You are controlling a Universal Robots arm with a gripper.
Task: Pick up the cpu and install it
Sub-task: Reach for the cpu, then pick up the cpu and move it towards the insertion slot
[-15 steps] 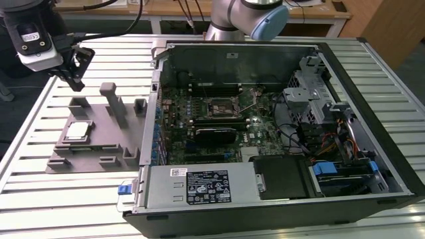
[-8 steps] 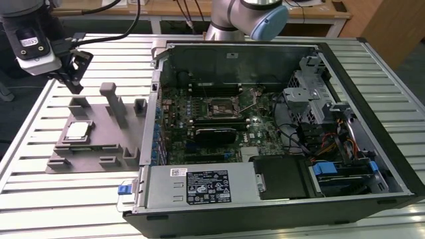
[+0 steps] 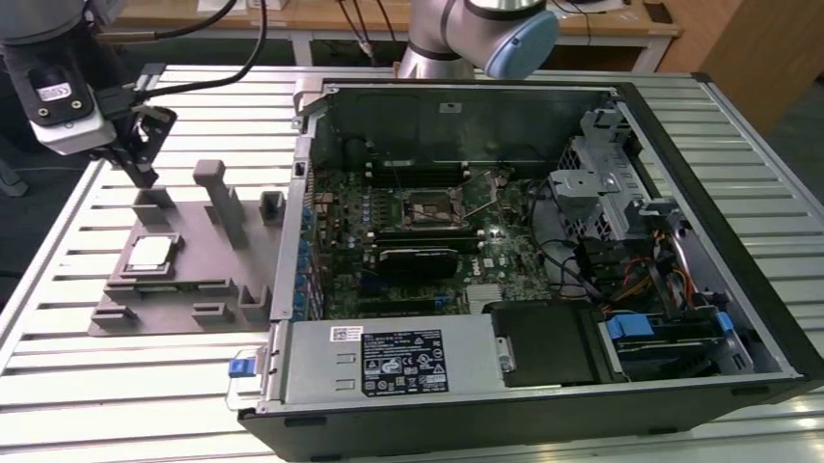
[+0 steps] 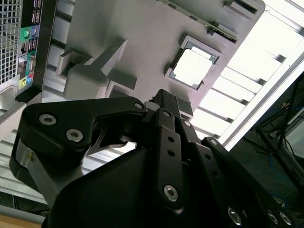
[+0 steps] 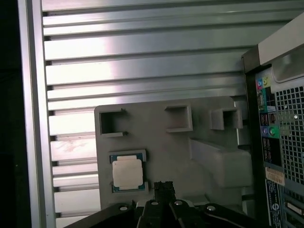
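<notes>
Silver-topped, the cpu (image 5: 127, 172) lies flat in its recess near the grey tray's (image 5: 209, 114) edge farthest from the computer case (image 5: 280, 118). The gripper (image 5: 164, 186) hangs near it, fingers drawn together and empty. Lowered like that, it would probably strike the chip's lid rather than straddle it.

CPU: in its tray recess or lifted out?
In: the cpu lies flat in the grey tray recess, the gripper apart from it, empty.
</notes>
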